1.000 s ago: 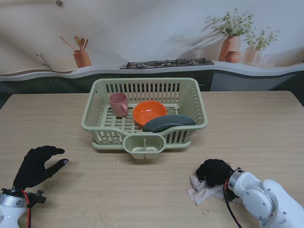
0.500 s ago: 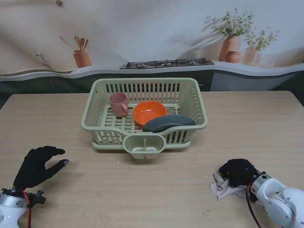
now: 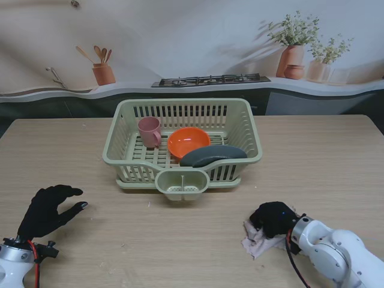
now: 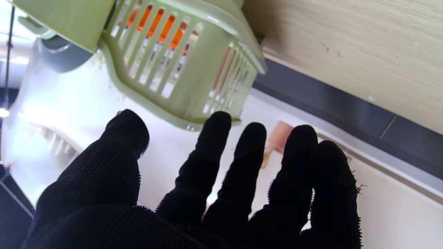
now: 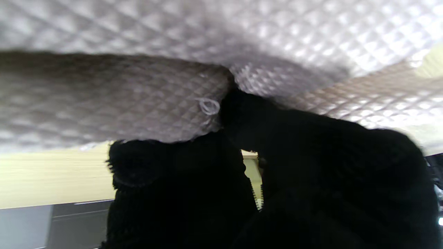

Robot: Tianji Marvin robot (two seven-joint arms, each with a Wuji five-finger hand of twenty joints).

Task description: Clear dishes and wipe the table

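- Leftward along the bench (image 3: 72,150) goes the right hand (image 3: 273,218) since half a second ago, dragging the wiping cloth (image 3: 257,241) with it, back near where both sat a second ago.
- Its fingers (image 5: 166,162) are curled down and closed on the quilted grey-beige cloth (image 5: 104,100), pressing it to the wood; the cloth bunches under the palm and trails out toward me and to the left.
- Hand and cloth lie near the bench's front edge, right of centre, well apart from the dish rack (image 3: 183,141).
- Inside the green rack stand a pink cup (image 3: 149,131), an orange bowl (image 3: 188,142) and a dark grey plate (image 3: 213,155) leaning at the front right.
- At the front left, the left hand (image 3: 47,210) hovers unchanged, fingers (image 4: 204,166) spread wide with the thumb apart, holding nothing.
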